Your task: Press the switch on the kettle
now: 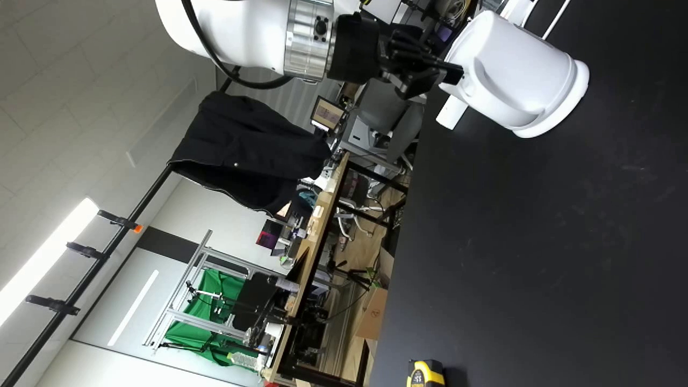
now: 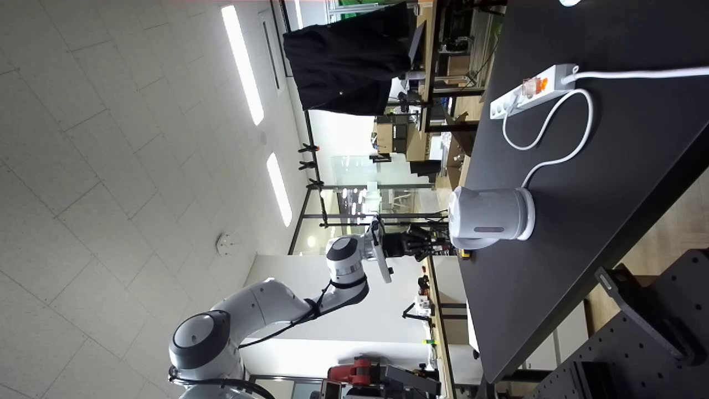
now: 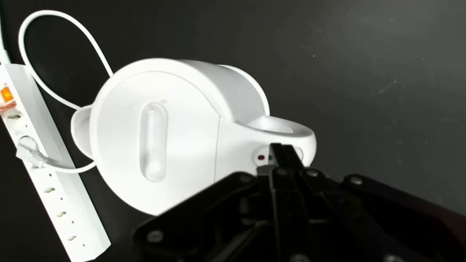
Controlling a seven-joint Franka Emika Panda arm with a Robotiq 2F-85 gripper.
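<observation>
The gripper (image 3: 283,147), its fingertips (image 3: 276,154) together, hides part of the switch panel (image 3: 261,157) on the kettle (image 3: 182,127) in wrist view — so a press may land off-centre and slip.

The kettle (image 3: 185,123) stands on the table (image 3: 375,72) near a power strip (image 3: 54,174), gripper (image 3: 282,146) over handle (image 3: 307,143), perhaps touching.

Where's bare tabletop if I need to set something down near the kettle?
Bare patches: between the kettle and the tape measure; in an exterior view, also between the kettle and near table edge. Crowded: beside the spout, with the power strip and looped cord, and over the handle, where the gripper hangs.
</observation>
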